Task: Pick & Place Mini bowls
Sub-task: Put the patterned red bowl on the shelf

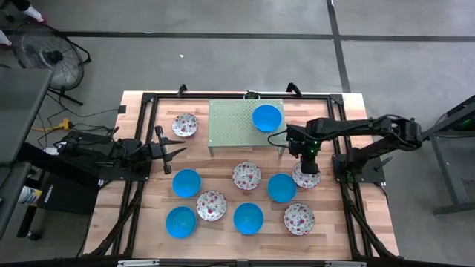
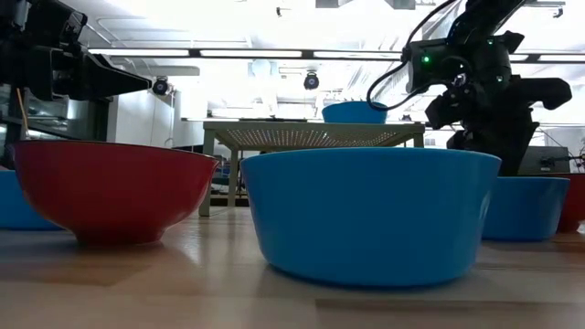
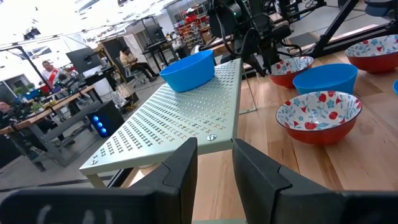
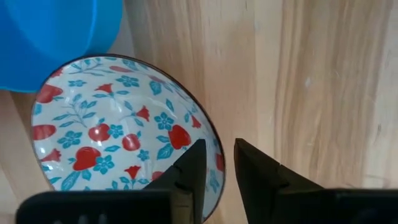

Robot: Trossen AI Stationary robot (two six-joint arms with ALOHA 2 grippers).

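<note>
Several mini bowls sit on the wooden table (image 1: 148, 222), some solid blue, some white with red and blue flowers. One blue bowl (image 1: 267, 117) stands on the green perforated stand (image 1: 234, 126). My right gripper (image 4: 217, 163) points down at the table's right side, over a floral bowl (image 4: 118, 130) that rests on its base beside a blue bowl (image 4: 50, 37); it is part open. My left gripper (image 3: 214, 155) hovers level at the table's left edge with a narrow gap between its fingers, holding nothing. My right gripper has the floral bowl's rim (image 4: 216, 148), not yet pinched, between its two fingers, one finger (image 4: 194, 163) inside the bowl and the other (image 4: 249, 163) outside. The fingers come from above, pointing down. The bowl sits upright on the table.
Floral bowls (image 1: 246, 176), (image 1: 211, 205), (image 1: 298, 218) and blue bowls (image 1: 282, 188), (image 1: 248, 218), (image 1: 186, 182) crowd the table's middle and near side. Another floral bowl (image 1: 185, 124) sits left of the stand. Most of the stand's top is bare.
</note>
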